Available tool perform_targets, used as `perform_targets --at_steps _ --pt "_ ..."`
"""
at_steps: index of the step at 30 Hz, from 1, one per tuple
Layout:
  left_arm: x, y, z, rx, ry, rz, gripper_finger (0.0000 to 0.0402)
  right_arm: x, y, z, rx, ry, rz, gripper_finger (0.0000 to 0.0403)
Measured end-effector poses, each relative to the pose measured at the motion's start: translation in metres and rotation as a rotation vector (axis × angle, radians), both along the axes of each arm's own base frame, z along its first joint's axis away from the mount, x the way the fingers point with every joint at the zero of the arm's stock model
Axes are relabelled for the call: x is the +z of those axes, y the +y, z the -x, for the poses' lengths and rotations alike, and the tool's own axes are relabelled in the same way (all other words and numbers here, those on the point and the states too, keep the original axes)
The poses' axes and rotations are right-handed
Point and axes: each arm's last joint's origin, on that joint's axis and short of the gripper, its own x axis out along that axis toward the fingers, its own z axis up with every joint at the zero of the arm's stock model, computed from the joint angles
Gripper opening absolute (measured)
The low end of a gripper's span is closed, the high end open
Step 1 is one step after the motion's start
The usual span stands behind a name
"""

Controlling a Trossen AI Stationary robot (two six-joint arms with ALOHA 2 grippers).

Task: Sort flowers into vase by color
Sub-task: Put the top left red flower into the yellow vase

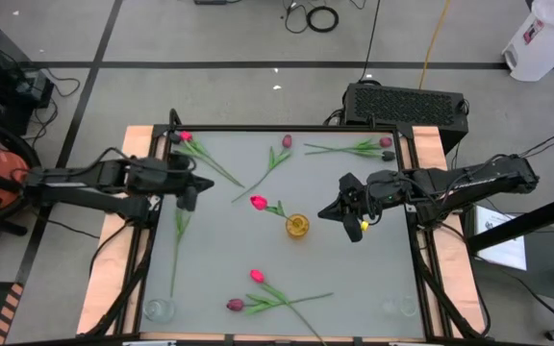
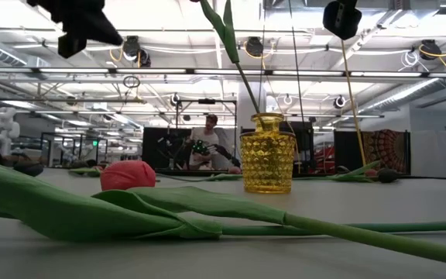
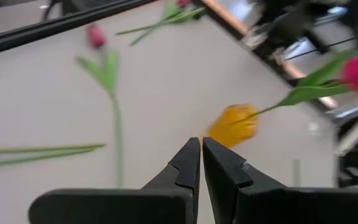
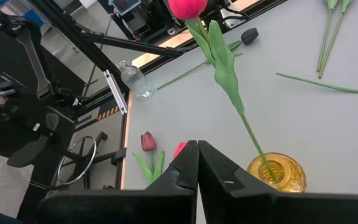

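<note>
Right gripper hangs above table just right of yellow glass vase, fingers pressed together, holding nothing. Left gripper above table's left part, fingertips nearly touching, empty too.

In vase: one pink-red tulip, stem leaning toward left side. Other flowers flat on grey table: pink one at far left corner, maroon one at far middle, dark one at far right, pink one and maroon one near front edge. Small clear vase at front left corner, another clear vase at front right. Person in background of low view.
</note>
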Motion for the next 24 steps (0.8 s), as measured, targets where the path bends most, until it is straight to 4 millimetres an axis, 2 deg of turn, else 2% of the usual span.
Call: perform_targets --at_steps 10,19,24 --pt "-0.017 0.016 -0.019 0.114 0.142 -0.009 0.0032 0.000 0.000 0.000 0.009 -0.003 0.019 0.0000" --pt "-0.033 0.038 -0.034 0.149 0.237 0.077 0.0090 0.000 0.000 0.000 0.010 -0.004 0.023 0.0000" --pt "-0.038 0.058 -0.039 0.130 0.233 0.109 0.0100 0.000 0.000 0.000 0.010 -0.004 0.023 0.0000"
